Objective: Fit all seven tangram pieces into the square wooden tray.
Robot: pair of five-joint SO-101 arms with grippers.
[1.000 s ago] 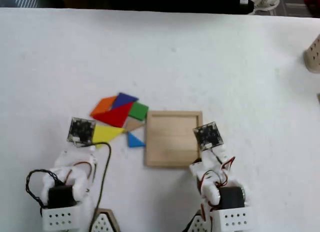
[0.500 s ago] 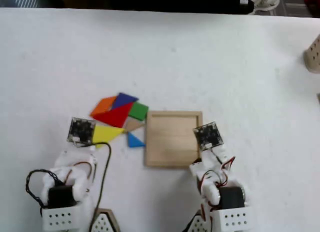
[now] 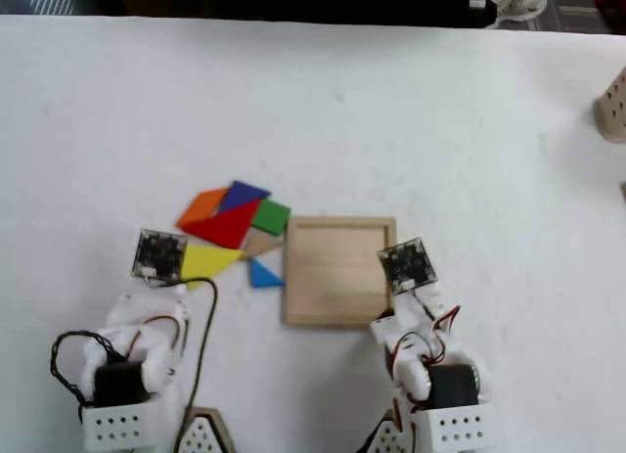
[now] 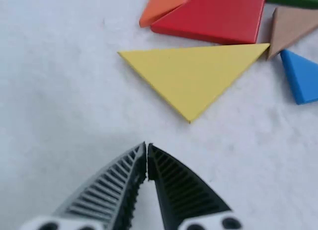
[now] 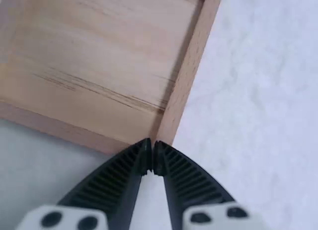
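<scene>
The square wooden tray point(image 3: 338, 314) lies near the table's front with nothing in it. Left of it, the tangram pieces cluster: orange point(image 3: 201, 204), purple point(image 3: 245, 193), green point(image 3: 271, 217), red point(image 3: 225, 227), tan point(image 3: 260, 244), yellow point(image 3: 207, 260) and blue point(image 3: 262, 273). In the left wrist view my left gripper point(image 4: 147, 149) is shut and holds nothing, just short of the yellow triangle point(image 4: 194, 76). My right gripper point(image 5: 151, 146) is shut too, its tips at the tray's near right corner point(image 5: 171, 123). In the high view both arms point(image 3: 147, 316) point(image 3: 416, 321) rest at the front edge.
A pale perforated object point(image 3: 612, 106) stands at the right edge of the table. White table surface stretches wide behind and to the right of the tray. Cables point(image 3: 201, 345) trail beside the left arm's base.
</scene>
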